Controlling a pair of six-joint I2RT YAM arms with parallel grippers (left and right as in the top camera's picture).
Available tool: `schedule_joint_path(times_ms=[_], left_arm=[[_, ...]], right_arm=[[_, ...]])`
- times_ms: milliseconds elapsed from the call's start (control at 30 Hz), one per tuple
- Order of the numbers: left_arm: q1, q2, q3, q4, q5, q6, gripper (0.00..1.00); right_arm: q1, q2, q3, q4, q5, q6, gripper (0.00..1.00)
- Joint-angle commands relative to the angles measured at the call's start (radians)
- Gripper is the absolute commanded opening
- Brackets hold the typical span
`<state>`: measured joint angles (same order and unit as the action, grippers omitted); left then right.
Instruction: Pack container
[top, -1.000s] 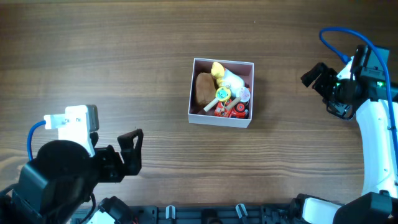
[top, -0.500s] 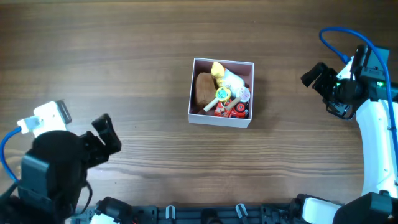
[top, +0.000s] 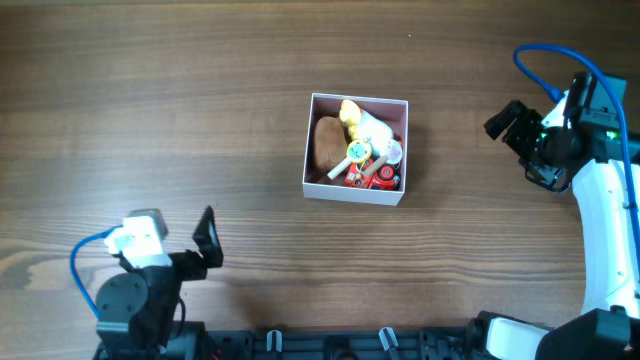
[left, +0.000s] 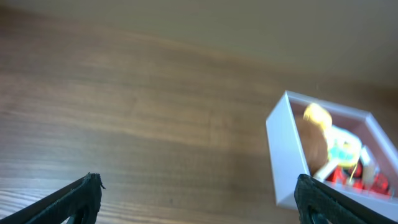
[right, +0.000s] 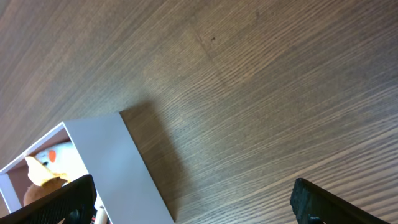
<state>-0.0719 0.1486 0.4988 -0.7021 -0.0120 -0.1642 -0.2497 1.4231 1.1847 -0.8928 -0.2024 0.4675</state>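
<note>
The container (top: 309, 140), a shallow white-walled square box, sits at the table's middle and holds several toys: a brown plush (top: 329, 142), a yellow toy (top: 350, 112) and red pieces (top: 362, 175). It also shows in the left wrist view (left: 285, 155) and the right wrist view (right: 124, 162). My left gripper (top: 207, 240) is open and empty near the front left edge, well apart from the container; in its wrist view (left: 199, 199) only wood lies between its fingers. My right gripper (top: 508, 124) is open and empty, right of the container; its wrist view (right: 193, 202) shows the container's white wall and bare wood between the tips.
The wooden table (top: 200, 90) spreads all around the container. A blue cable (top: 545, 62) loops above the right arm. A black rail (top: 380, 340) runs along the front edge.
The left arm has drawn back and turned near the front left edge, its gripper shifting from right to left and back. The right arm and the container have not moved.
</note>
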Motion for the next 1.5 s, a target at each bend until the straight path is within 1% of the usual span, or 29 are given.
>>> schedule_joint_path(times_ms=[0,67,233,400,533,567,700,1233,1333,1467], left_arm=[[0.016,-0.101,-0.104,0.015,0.083,0.098,1.0],[0.016,-0.147,-0.145,0.015,0.083,0.105,1.0],[0.02,-0.145,-0.199,0.024,0.082,0.105,1.0],[0.021,-0.145,-0.288,0.102,0.083,0.104,1.0],[0.048,-0.145,-0.342,0.076,0.09,0.105,1.0],[0.056,-0.145,-0.342,0.055,0.09,0.105,1.0],[0.081,-0.145,-0.341,0.055,0.09,0.105,1.0],[0.081,-0.144,-0.341,0.055,0.09,0.105,1.0],[0.081,-0.144,-0.341,0.055,0.09,0.105,1.0],[0.081,-0.144,-0.341,0.055,0.09,0.105,1.0]], right_arm=[[0.001,-0.002,-0.002,0.003,-0.009,0.006,0.99],[0.001,-0.002,-0.002,0.003,-0.009,0.006,1.0],[0.001,-0.002,-0.002,0.003,-0.009,0.006,1.0],[0.001,-0.002,-0.002,0.003,-0.009,0.006,1.0],[0.001,-0.002,-0.002,0.003,-0.009,0.006,1.0],[0.001,-0.002,-0.002,0.003,-0.009,0.006,1.0],[0.001,-0.002,-0.002,0.003,-0.009,0.006,1.0],[0.001,-0.005,-0.002,0.003,-0.009,0.007,1.0],[0.006,-0.063,-0.002,0.003,-0.009,0.006,1.0],[0.046,-0.21,-0.004,-0.002,0.002,0.003,1.0]])
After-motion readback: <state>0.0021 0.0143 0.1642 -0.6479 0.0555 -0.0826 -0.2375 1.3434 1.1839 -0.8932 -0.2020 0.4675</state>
